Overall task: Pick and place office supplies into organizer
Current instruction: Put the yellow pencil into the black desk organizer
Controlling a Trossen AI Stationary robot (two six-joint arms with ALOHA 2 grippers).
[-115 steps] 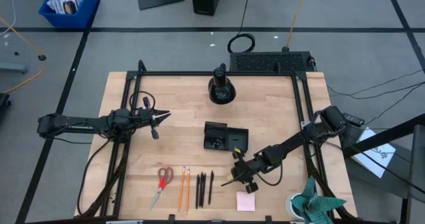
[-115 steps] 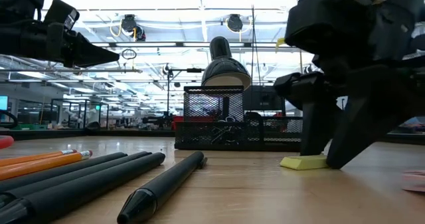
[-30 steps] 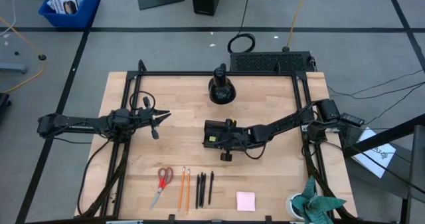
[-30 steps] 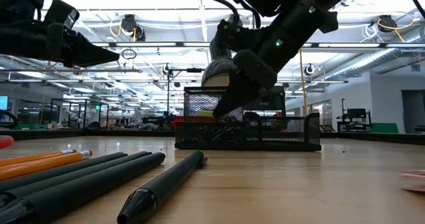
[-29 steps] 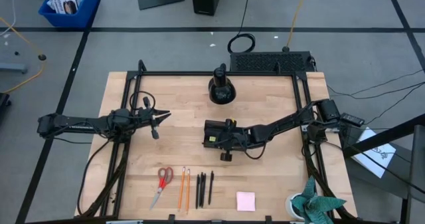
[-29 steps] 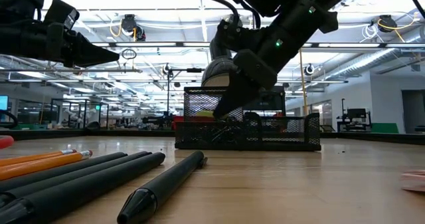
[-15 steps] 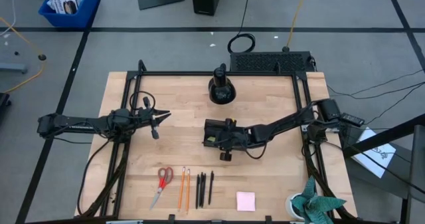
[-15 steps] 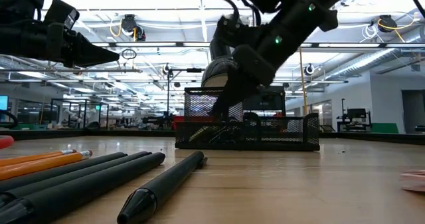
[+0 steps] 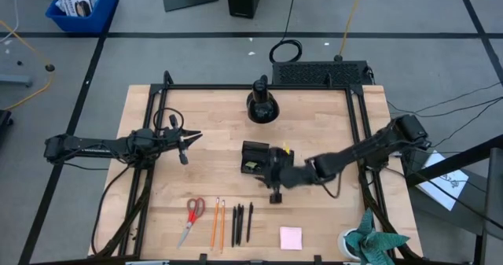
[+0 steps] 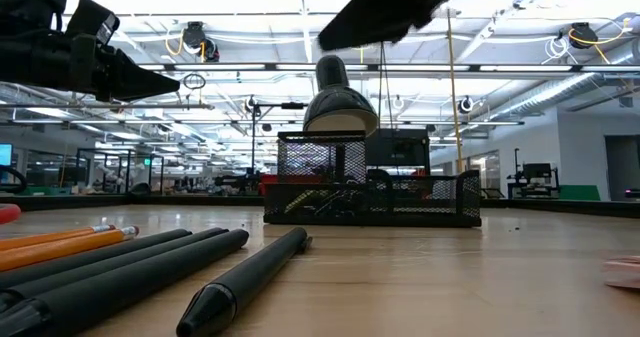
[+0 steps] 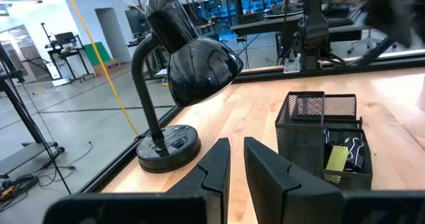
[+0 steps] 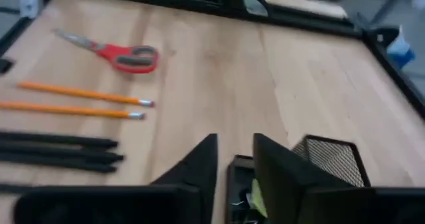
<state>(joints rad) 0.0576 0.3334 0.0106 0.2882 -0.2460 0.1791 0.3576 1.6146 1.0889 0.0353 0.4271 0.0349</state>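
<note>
Organizer [image 9: 253,161]: a black mesh tray being kept mid-table, in front of the desk lamp [image 9: 262,102]; a yellow-green piece [image 11: 336,159] and black clips are lying in one compartment, as the left wrist view shows
Right gripper [image 9: 275,174]: being held above the organizer's near edge; nothing is seen between its fingers, which stand slightly apart in the right wrist view, judged empty
Supplies left on the table: red-handled scissors [image 9: 191,215], two orange pencils [image 9: 218,222], four black pens [image 9: 242,222] and a pink sticky-note pad [image 9: 291,237] are lying in a row at the near edge, well apart from the organizer
Left gripper [image 9: 187,145]: being parked at the table's left, fingers nearly together on nothing, judged waiting
</note>
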